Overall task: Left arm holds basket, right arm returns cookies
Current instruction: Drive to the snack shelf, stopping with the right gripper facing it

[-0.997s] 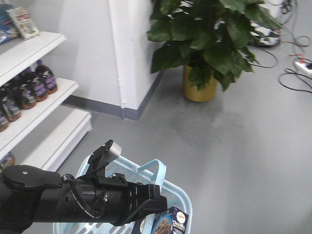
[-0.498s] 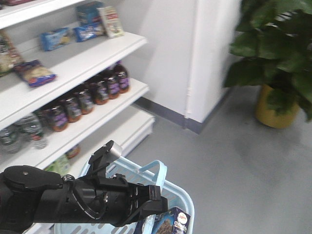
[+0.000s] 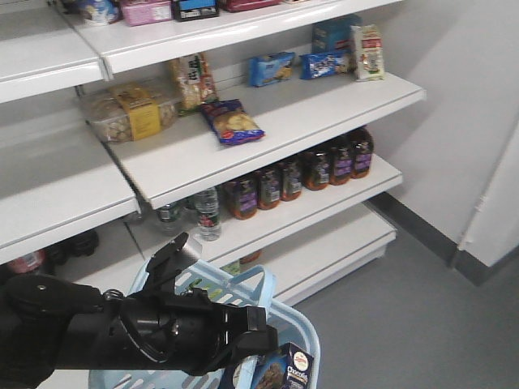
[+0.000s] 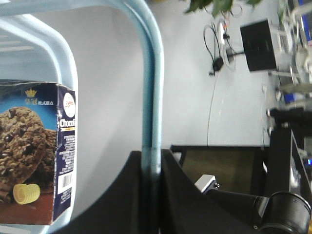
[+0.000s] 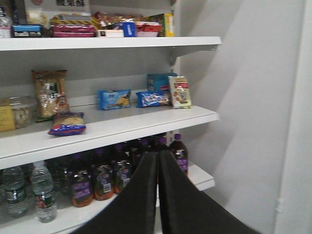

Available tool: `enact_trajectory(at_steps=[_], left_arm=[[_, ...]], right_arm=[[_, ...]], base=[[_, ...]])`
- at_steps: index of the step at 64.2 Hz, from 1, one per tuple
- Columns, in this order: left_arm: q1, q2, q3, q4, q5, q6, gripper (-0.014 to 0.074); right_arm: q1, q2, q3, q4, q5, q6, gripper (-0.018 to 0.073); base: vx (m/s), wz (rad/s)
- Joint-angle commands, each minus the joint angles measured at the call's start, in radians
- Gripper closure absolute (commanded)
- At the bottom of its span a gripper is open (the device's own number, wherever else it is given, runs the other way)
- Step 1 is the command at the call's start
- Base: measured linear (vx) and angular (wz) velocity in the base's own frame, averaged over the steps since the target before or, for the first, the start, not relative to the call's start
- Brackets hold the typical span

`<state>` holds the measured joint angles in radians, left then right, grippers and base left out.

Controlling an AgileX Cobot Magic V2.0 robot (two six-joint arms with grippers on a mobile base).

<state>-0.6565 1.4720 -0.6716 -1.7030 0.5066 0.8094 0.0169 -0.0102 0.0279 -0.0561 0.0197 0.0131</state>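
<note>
Nearest in the front view, lower left, the left arm reaches across the one blue basket. The left wrist view shows the left gripper clamped tight on one thin loop handle, its jaws pinching the bar from both sides. I count two boxes of cookies, at the bottom centre of the front view, inside the basket just past the left arm's tip. One of them fills the lower left of the left wrist view, below and to the left of the gripped handle. Only part of it shows; one end points up, so I judge its long axis nearer upright than flat. I cannot confirm what it leans on. The right gripper has its jaws pressed together with nothing between them. It faces the shelves, not the basket, and does not appear in the front view, so I cannot tell how far it is from the boxes. My judgement: it must open and turn toward the basket before any pickup. Farther back are two clear water bottles and a row of dark bottles I cannot count reliably.
</note>
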Motion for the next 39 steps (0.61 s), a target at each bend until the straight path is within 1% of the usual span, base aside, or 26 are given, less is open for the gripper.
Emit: enact_trajectory(at_steps=[1,39], left_arm=[[-0.001,-0.041,-0.03,-0.054,0.043,0.007,0.0603],[-0.001,-0.041,-0.03,-0.054,0.043,0.007,0.0603]], right_arm=[[-0.005,-0.012,0.003,-0.001,-0.074,-0.004,0.0567],[-0.005,-0.012,0.003,-0.001,-0.076,-0.004,0.0567]], base=[[0.16,0.63],[0.17,0.71]])
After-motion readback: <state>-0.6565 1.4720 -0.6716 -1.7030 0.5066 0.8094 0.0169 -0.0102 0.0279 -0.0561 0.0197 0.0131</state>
